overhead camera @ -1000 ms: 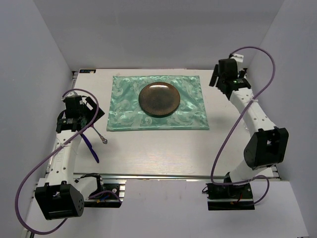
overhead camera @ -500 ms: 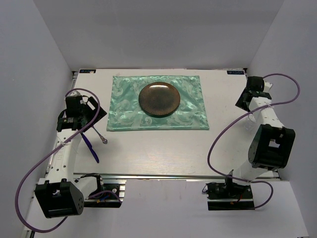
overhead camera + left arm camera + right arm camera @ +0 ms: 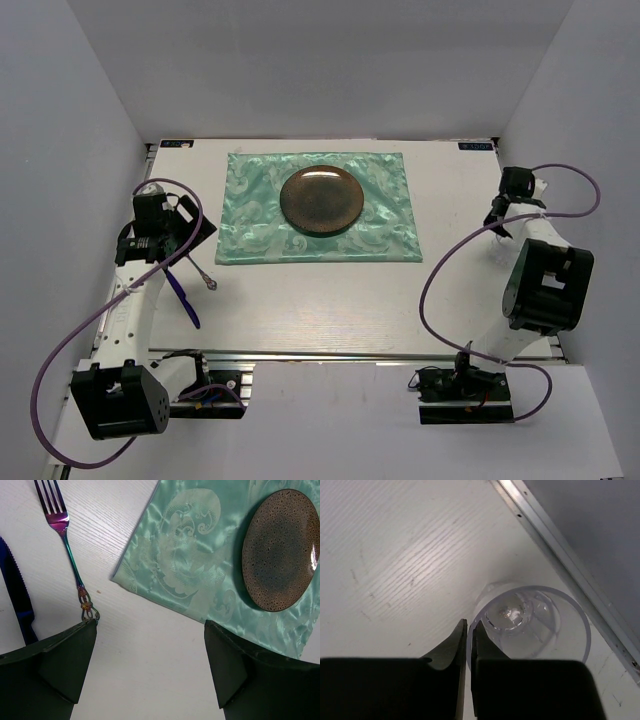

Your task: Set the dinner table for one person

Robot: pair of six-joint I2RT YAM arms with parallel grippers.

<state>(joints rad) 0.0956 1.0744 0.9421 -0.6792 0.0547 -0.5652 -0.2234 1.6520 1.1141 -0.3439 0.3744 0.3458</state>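
1. Top external view is showing the white table (image 3: pixel 330 310) lying flat under both arms, with a metal rail running along its near edge. This is the surface being set.
2. The green patterned placemat (image 3: pixel 390 235) is lying toward the far middle of the table. Its satin looks slippery, so I am judging that anything crossing it is needing height to avoid dragging the cloth.
3. The brown speckled plate (image 3: pixel 321 200) is sitting on the placemat, slightly toward the far side. Bare cloth is showing to its right, a likely spot for a drink.
4. The clear plastic cup (image 3: pixel 530 625) is standing upright at the table's right edge, just beside the side rail (image 3: pixel 555 550).
5. The right pincer (image 3: pixel 471 625) is pinching the cup's near wall. Its fingers are nearly together, one outside the rim and one seemingly inside.
   - Such a thin-wall grip is likely letting the cup swing.
   - The best move is lifting straight up slowly, keeping the wrist level, and clearing the rail before travelling.
6. The left pincer (image 3: pixel 150 624) is hanging wide apart above the table near the placemat's corner, holding nothing.
7. The blue knife (image 3: pixel 17 600) and the iridescent fork (image 3: pixel 67 550) are lying on the table left of the placemat. They are lying near each other but apart, awaiting placement.
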